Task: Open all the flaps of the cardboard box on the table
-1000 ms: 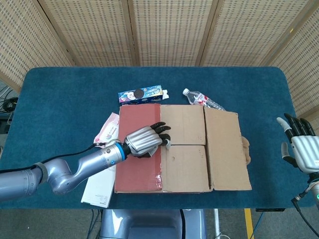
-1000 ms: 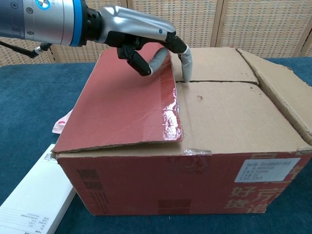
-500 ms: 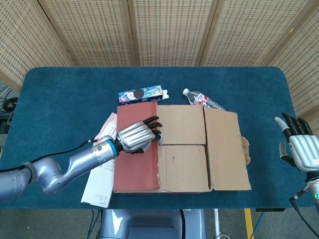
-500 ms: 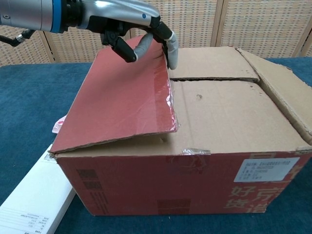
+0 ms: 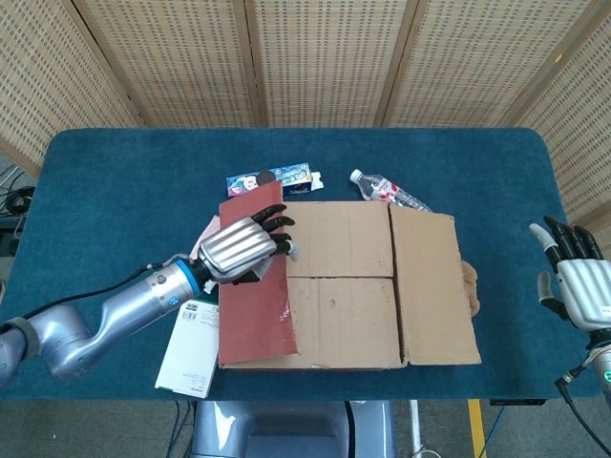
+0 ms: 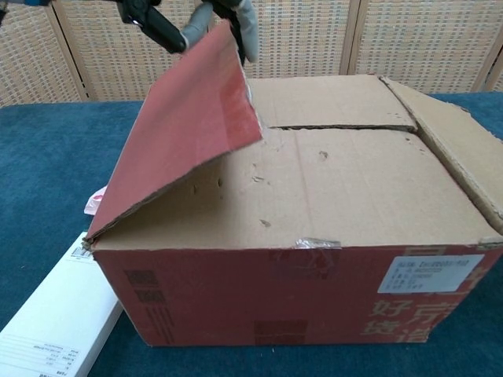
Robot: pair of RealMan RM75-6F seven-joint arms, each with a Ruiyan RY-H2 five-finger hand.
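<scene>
The cardboard box (image 5: 353, 305) (image 6: 314, 236) sits at the table's front middle. Its red left flap (image 5: 250, 286) (image 6: 185, 126) is tilted up, hinged at the left edge. My left hand (image 5: 243, 248) holds that flap's free edge, fingers hooked over it; only the fingertips (image 6: 245, 27) show at the top of the chest view. Two brown inner flaps (image 5: 344, 277) lie flat and closed. The right outer flap (image 5: 430, 286) (image 6: 448, 133) is folded open outward. My right hand (image 5: 573, 281) hovers open off the table's right edge, far from the box.
A white carton (image 5: 191, 348) (image 6: 47, 322) and a pink packet (image 5: 205, 243) lie left of the box. A blue carton (image 5: 272, 179) and a plastic bottle (image 5: 387, 191) lie behind it. A brown object (image 5: 471, 286) peeks out at the box's right side.
My left hand has lifted the red flap from nearly flat to steeply tilted, moving up and to the left. The right hand has stayed about where it was.
</scene>
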